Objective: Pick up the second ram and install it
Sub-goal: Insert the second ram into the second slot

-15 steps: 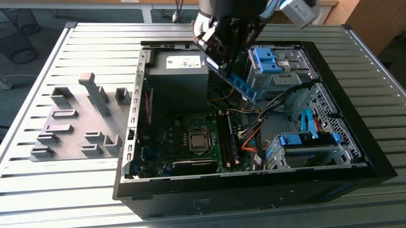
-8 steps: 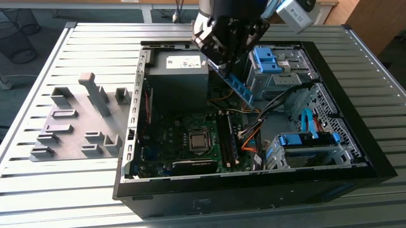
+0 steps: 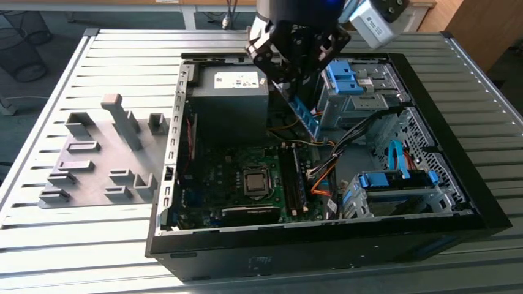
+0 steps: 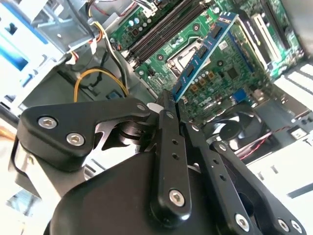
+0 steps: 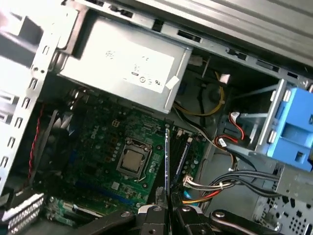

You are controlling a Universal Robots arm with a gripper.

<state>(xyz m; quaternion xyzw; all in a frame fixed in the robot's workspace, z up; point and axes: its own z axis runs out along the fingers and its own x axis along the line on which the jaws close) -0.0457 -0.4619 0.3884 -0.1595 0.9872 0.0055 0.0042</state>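
In the exterior view, the black gripper (image 3: 296,67) hangs over the open black computer case (image 3: 457,202), which lies on its side on a slatted grey metal surface (image 3: 49,245). Its fingers (image 3: 282,76) are pinched on the upper end of the second ram (image 3: 304,115), a long thin blue-green circuit-board strip that slants down into the case, above the green motherboard (image 3: 220,177). The arm above is cut off by the picture's top edge. A grey plastic holder tray with upright blocks (image 3: 98,165) lies on the surface towards the exterior view's left, right beside the case.

In the second wrist view, the black fingers (image 4: 166,112) close on the near end of the strip (image 4: 205,51), which runs out over the motherboard (image 4: 230,73); the gripped end is hidden behind the finger links.

In the first wrist view, the strip (image 5: 167,161) appears edge-on as a thin line rising from the fingers (image 5: 157,215), seemingly just beside the dark memory slots (image 5: 182,156), though whether it touches one is hard to make out. The grey metal power supply box (image 5: 122,68) sits beyond.
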